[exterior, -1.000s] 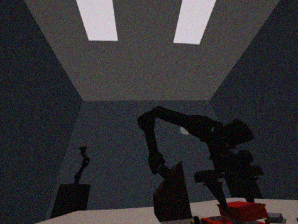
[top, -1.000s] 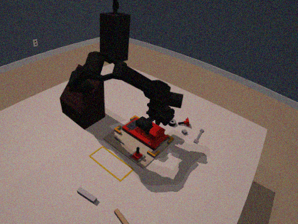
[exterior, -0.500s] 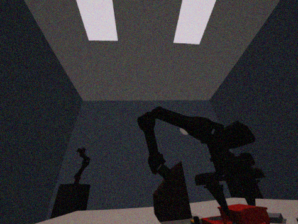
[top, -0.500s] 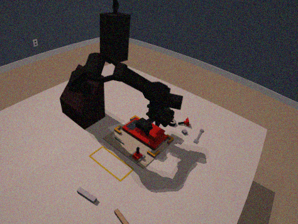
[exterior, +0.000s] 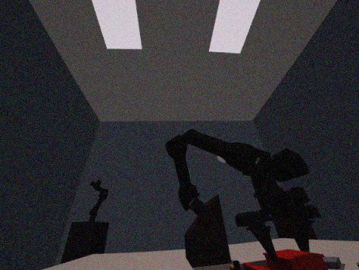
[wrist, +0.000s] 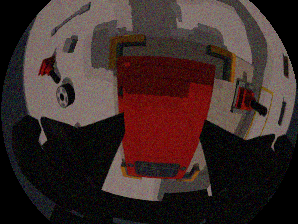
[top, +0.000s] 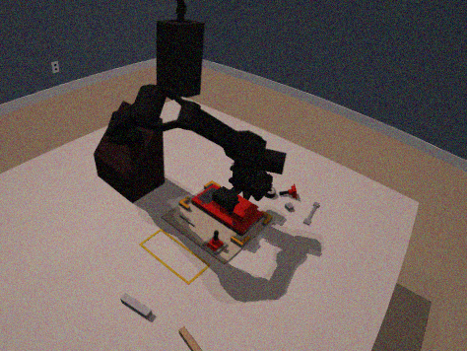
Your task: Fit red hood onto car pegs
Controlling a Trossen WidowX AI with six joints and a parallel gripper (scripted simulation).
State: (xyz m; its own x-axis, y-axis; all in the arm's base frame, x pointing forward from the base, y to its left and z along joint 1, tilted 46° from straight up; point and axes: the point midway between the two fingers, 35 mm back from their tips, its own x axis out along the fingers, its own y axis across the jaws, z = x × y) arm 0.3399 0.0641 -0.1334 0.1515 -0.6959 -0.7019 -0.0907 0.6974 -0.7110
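The red hood [top: 249, 210] [exterior: 299, 259] [wrist: 164, 117] is low over the red car chassis [top: 217, 211] [exterior: 254, 266], lined up closely with its long direction. My gripper [top: 240, 201] [exterior: 289, 255] [wrist: 164, 120] is shut on the hood, with one finger at each side. The chassis sits between the yellow-orange corner brackets of the jig [top: 240, 241] [wrist: 131, 39]. The pegs, the engine block and the corner holes are hidden by the hood and fingers. Whether the hood lies fully flat on the deck cannot be told.
A small red part with a black knob [top: 215, 243] [wrist: 245, 98] stands beside the jig. A wheel [wrist: 65, 95], another red piece [top: 293, 191] [wrist: 47, 66] and a wrench-like part [top: 311, 213] lie on the other side. A yellow outlined rectangle [top: 151, 238] and a grey block [top: 136, 305] are farther off.
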